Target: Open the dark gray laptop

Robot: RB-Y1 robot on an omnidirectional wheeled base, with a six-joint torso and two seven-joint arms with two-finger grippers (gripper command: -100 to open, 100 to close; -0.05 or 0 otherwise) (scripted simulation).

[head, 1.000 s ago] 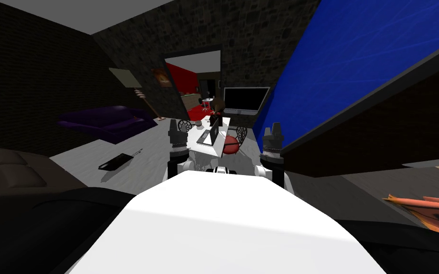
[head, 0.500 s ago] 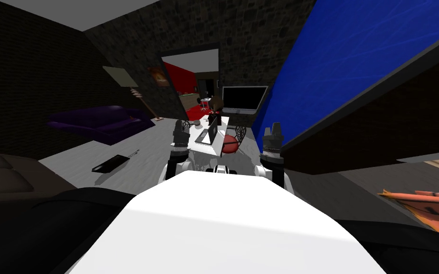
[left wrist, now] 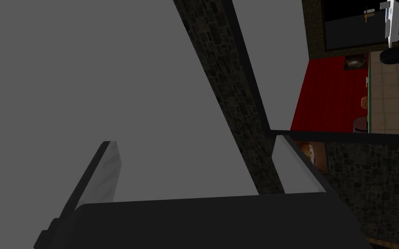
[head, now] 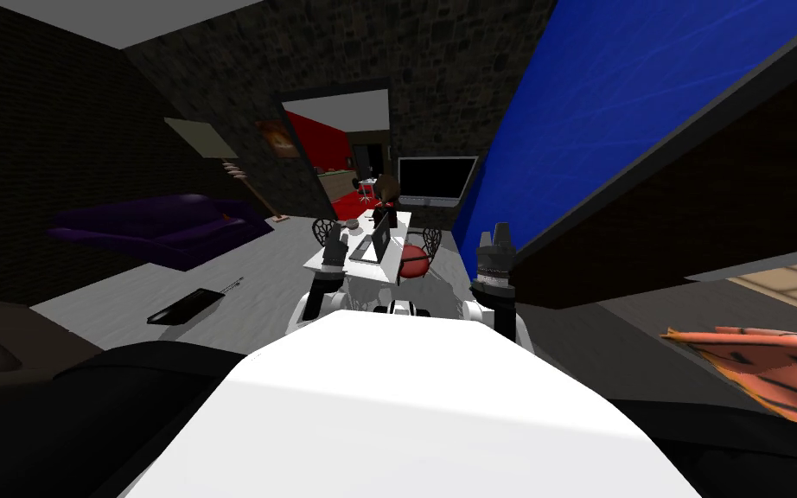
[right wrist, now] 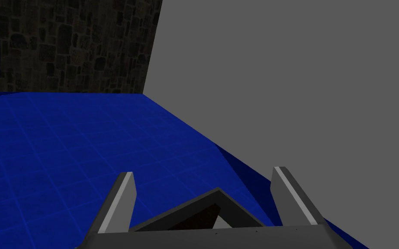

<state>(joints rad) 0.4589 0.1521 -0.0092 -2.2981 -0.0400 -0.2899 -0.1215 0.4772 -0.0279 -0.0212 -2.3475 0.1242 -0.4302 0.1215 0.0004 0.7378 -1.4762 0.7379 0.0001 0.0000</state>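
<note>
2 grippers, left (left wrist: 196, 142) and right (right wrist: 204, 172), both spread wide and holding nothing, face the white table (head: 378, 271) ahead bearing the dark gray laptop (head: 374, 245), a red chair (head: 412, 263) just beside it.

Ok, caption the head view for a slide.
Left gripper and right gripper raised, facing the dark gray laptop on a white table.
</note>
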